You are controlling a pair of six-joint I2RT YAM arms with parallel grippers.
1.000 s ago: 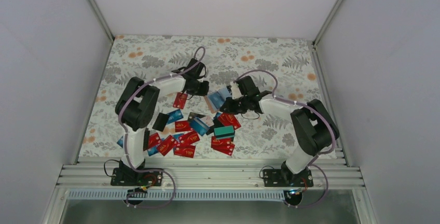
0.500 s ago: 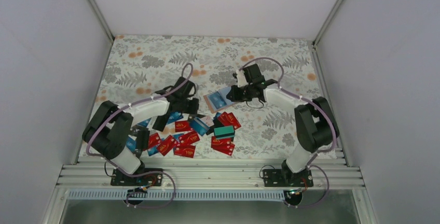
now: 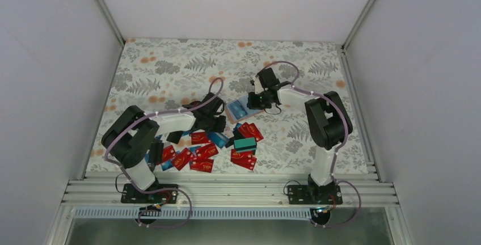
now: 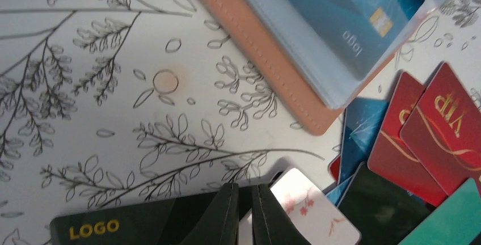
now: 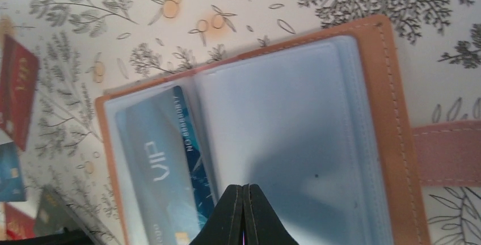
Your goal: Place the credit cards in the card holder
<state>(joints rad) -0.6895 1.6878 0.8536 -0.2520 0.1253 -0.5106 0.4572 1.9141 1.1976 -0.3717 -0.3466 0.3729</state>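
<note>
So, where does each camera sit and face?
Top external: above and behind, looking down at the table; left arm and right arm show.
Left wrist: on the left arm, facing down at credit cards; left gripper shows.
Right wrist: on the right arm, facing down into the card holder; right gripper shows.
All three share the card holder.

The tan card holder [image 3: 238,109] lay open near the middle of the table [image 3: 170,66], pale blue sleeves up, with what seemed a single blue card [image 5: 161,165] tucked inside. The credit cards [image 3: 204,151], mostly red, lay scattered and overlapping toward the near edge.
</note>
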